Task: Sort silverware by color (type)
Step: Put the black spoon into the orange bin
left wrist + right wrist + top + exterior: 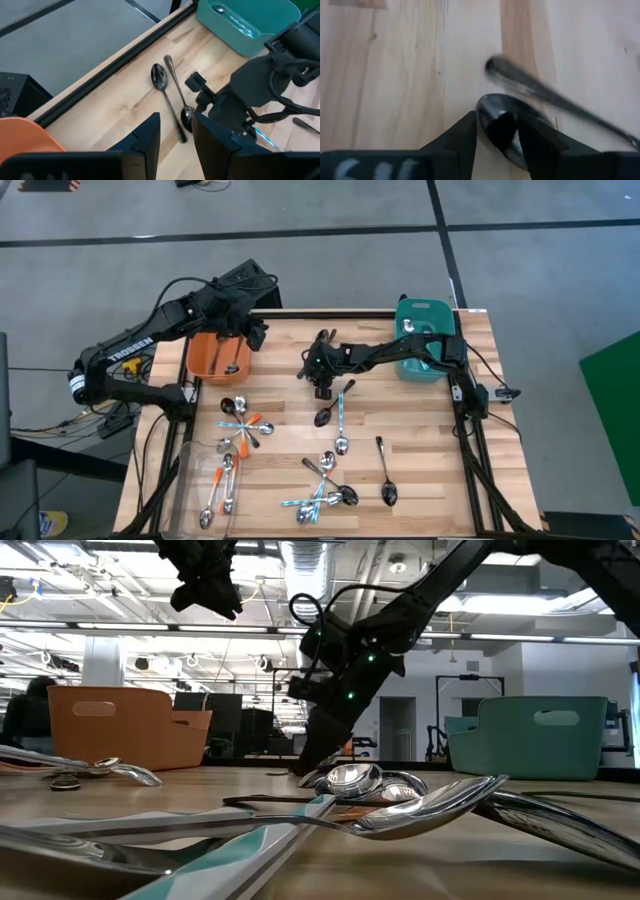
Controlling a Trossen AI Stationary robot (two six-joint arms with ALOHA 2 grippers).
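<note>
Many small spoons lie flat on the wooden table [420,440]: dark, light-blue-handled and orange-handled ones. My right gripper [322,383] reaches in from the right, pointing down at the far middle. It is open, its fingers on either side of a dark spoon's bowl [502,127]. A second dark spoon [160,80] lies beside it. My left gripper [250,332] hangs open and empty above the far right corner of the orange bin [205,355], and shows high up in the low view [205,585]. My right gripper comes from above, pointing down, with one finger [462,137] on each side of the dark spoon's bowl [495,112], which lies on the table. I cannot tell whether the fingers touch it.
A teal bin [425,308] stands at the far right with a spoon inside. A clear tray [190,480] at the near left holds a few spoons. Spoon clusters lie at the left middle [240,425] and near middle [325,480]; a lone dark spoon [386,475] lies to their right.
</note>
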